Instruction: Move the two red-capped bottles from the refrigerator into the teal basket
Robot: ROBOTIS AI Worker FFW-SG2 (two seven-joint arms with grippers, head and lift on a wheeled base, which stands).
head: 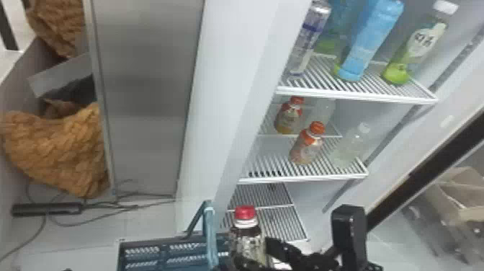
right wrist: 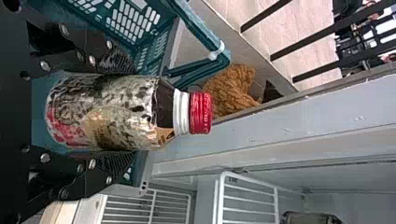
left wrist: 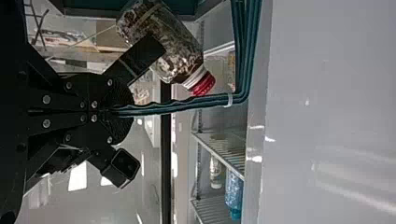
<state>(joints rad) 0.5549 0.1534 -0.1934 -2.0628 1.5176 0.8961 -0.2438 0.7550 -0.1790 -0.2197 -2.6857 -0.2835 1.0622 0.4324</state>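
In my head view, the teal basket (head: 142, 245) sits at the bottom edge with its handle (head: 210, 223) raised, near the refrigerator (head: 230, 119). My right gripper (head: 281, 248) has a red-capped bottle (head: 248, 243) upright by the basket's right end; from here I can't tell whether its base is over the rim or just beside it. Beyond the basket, two orange-capped bottles (head: 288, 117) (head: 307, 146) stand on a refrigerator shelf, with a clear bottle (head: 349, 149) to their right. Farther above the basket, a higher shelf holds a silver can (head: 309, 38), a blue bottle (head: 371, 41) and a green bottle (head: 417, 47).

On my left wrist view, I have the left gripper (left wrist: 116, 111) pinching the basket's handle, its fingers closed around the bars, with the red-capped bottle close to that handle.

On my right wrist view, the fingers press the bottle's body from both sides, cap free, with the basket's perforated wall behind it.
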